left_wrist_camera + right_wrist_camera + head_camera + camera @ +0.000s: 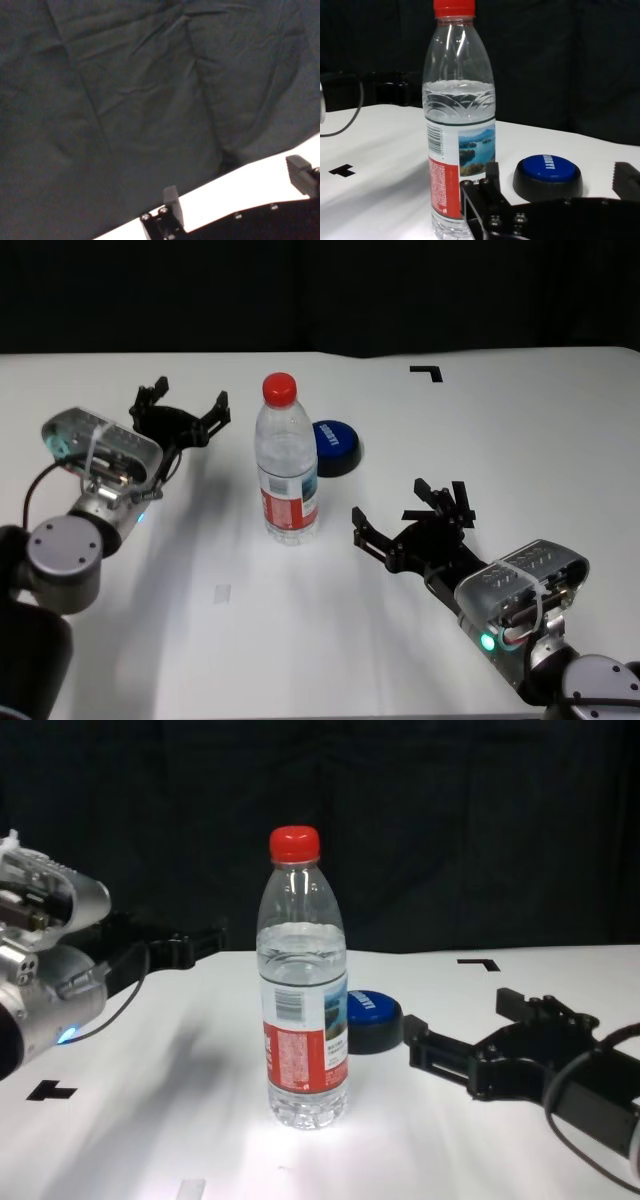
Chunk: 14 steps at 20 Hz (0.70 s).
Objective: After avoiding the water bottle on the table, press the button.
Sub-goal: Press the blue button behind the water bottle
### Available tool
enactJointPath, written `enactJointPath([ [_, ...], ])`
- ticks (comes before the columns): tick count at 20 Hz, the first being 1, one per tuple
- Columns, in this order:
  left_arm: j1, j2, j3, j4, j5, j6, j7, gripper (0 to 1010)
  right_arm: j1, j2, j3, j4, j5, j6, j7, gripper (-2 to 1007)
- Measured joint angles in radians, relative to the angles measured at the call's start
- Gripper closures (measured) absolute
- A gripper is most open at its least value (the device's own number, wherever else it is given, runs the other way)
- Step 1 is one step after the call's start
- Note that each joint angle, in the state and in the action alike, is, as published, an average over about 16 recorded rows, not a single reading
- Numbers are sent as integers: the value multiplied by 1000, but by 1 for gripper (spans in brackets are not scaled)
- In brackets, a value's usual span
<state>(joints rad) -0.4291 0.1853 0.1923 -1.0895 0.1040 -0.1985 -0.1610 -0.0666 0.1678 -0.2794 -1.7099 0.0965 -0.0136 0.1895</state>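
The water bottle (pixel 287 465) stands upright in the middle of the white table (pixel 180 650), clear with a red cap and a red, white and blue label. The blue-topped button (pixel 335 445) sits just behind it to the right, close to the bottle. My right gripper (pixel 400 505) is open and empty, hovering low in front of and to the right of the bottle, pointing at bottle and button. In the right wrist view the bottle (pixel 460 135) and the button (pixel 548 172) are close ahead. My left gripper (pixel 185 405) is open and empty, left of the bottle.
Black tape marks lie at the back right (pixel 428 370) and at the front left (pixel 50 1090). A small pale patch (pixel 222 592) lies on the table in front of the bottle. A dark curtain (pixel 150 100) hangs behind the table's far edge.
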Motion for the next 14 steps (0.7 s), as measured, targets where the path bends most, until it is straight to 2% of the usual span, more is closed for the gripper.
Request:
enactJointPath([
  [14, 119, 25, -43, -166, 11, 50, 24, 7, 0, 0, 0, 0, 0, 0, 0, 2],
])
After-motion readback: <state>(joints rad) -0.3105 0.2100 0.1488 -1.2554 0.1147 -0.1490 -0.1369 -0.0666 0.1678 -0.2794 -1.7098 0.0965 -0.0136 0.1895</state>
